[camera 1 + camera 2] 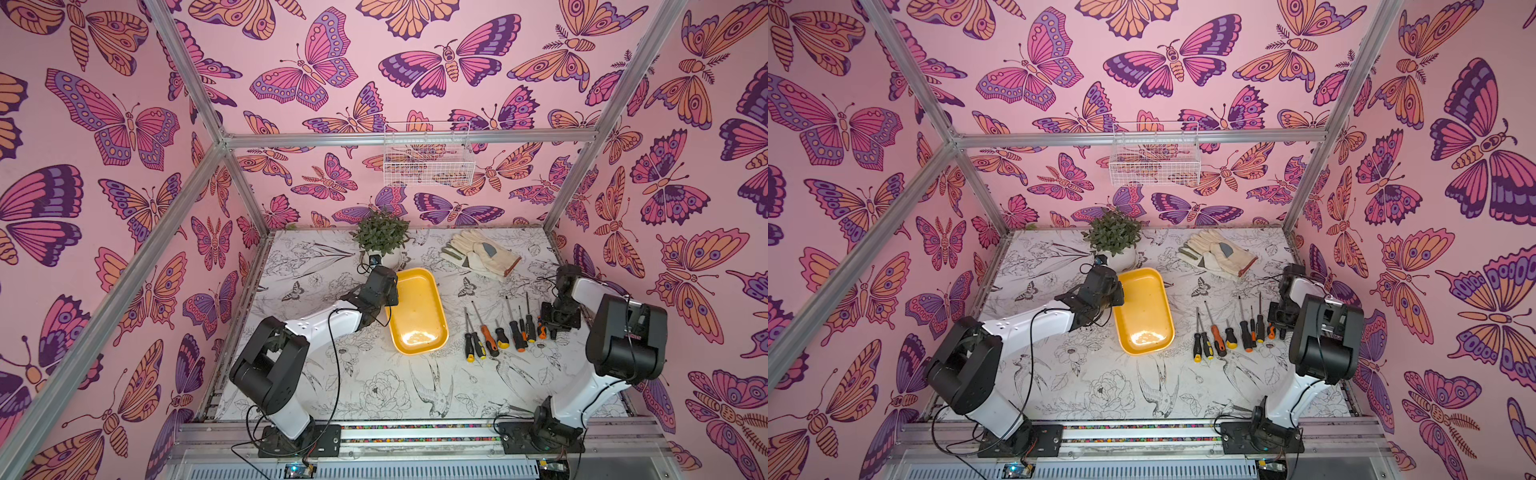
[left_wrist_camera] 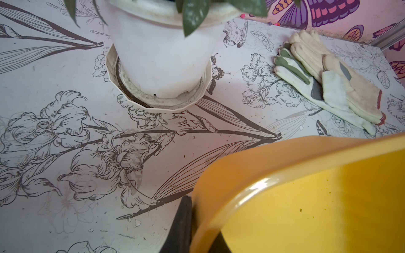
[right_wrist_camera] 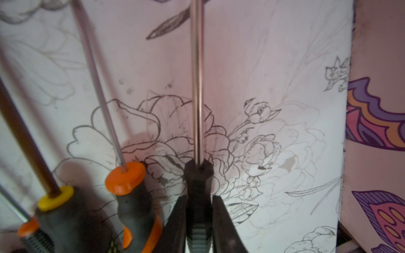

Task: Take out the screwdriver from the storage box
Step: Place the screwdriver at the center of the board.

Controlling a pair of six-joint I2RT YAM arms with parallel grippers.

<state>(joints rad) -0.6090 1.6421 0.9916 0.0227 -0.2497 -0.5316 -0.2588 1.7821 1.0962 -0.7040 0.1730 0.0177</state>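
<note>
Your two top views look down on the whole worktop; wrist cameras sit close, at box and screwdriver.

No legible text, labels, brand names, numbers or signs in any view.
</note>
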